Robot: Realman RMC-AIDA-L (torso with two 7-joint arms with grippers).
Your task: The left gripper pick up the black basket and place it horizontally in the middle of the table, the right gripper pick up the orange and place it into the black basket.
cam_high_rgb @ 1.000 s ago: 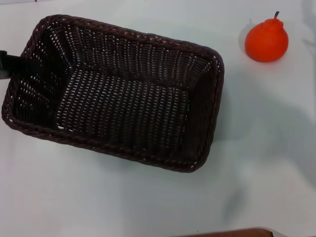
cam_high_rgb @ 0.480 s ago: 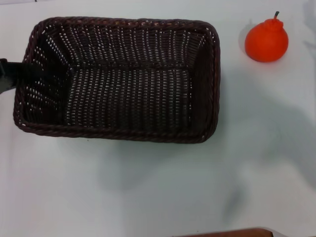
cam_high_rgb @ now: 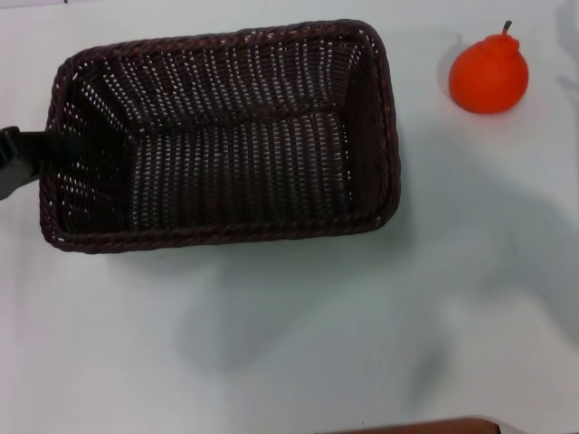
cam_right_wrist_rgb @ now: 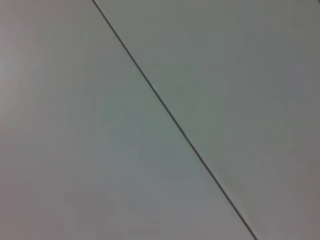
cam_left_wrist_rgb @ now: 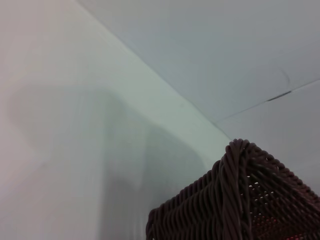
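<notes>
One gripper visible: left gripper [cam_high_rgb: 36, 149] reached across black basket [cam_high_rgb: 226, 136] left rim, finger inside, looked clamped on wall. Basket held just above mid-table [cam_high_rgb: 289, 344], slightly skewed. Orange [cam_high_rgb: 488, 74] far right, well apart, untouched.

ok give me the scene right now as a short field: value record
basket: black basket held just above the table, long side roughly horizontal, far-right corner tipped slightly away, empty
orange: orange outside the basket, on the table to its far right, stem up
left gripper: left gripper at the basket's left short wall
right gripper: not in view
task stage: basket being positioned, orange not yet picked
</notes>
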